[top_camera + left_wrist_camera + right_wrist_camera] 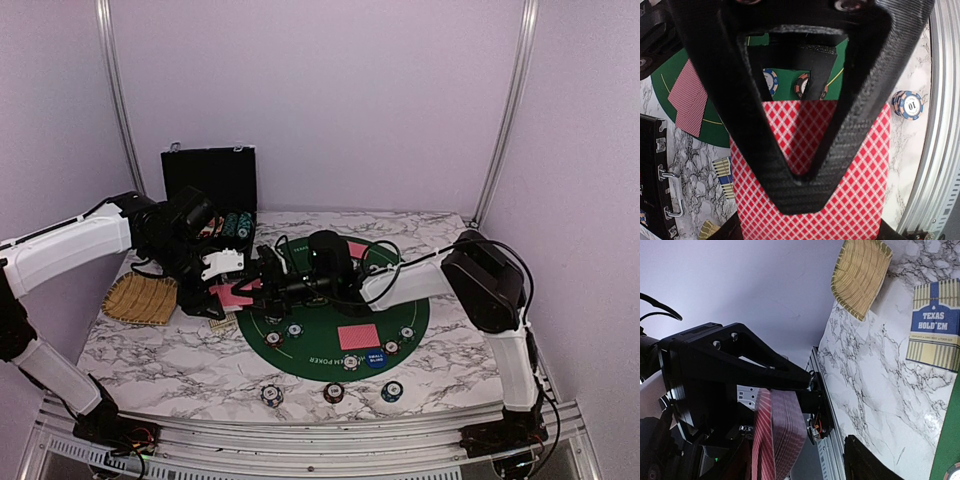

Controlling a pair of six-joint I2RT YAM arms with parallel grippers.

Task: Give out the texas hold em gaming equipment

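My left gripper (228, 292) is shut on a deck of red-backed playing cards (862, 165), held above the left rim of the green poker mat (312, 338). The right gripper (262, 285) reaches in from the right. In the right wrist view the deck (785, 430) hangs between its spread fingers (867, 462). One card stands slightly off the deck's side. Striped poker chips (294, 330) and the blue small blind disc (375, 358) lie on the mat beside two red-backed cards (360, 335). Three chips (334, 392) sit along the front edge.
A woven straw tray (140, 298) lies at the left. The open black case (210, 185) holding more chips stands at the back. A Texas Hold'em card box (935, 325) lies by the mat's left side. More cards (357, 250) rest at the mat's far edge.
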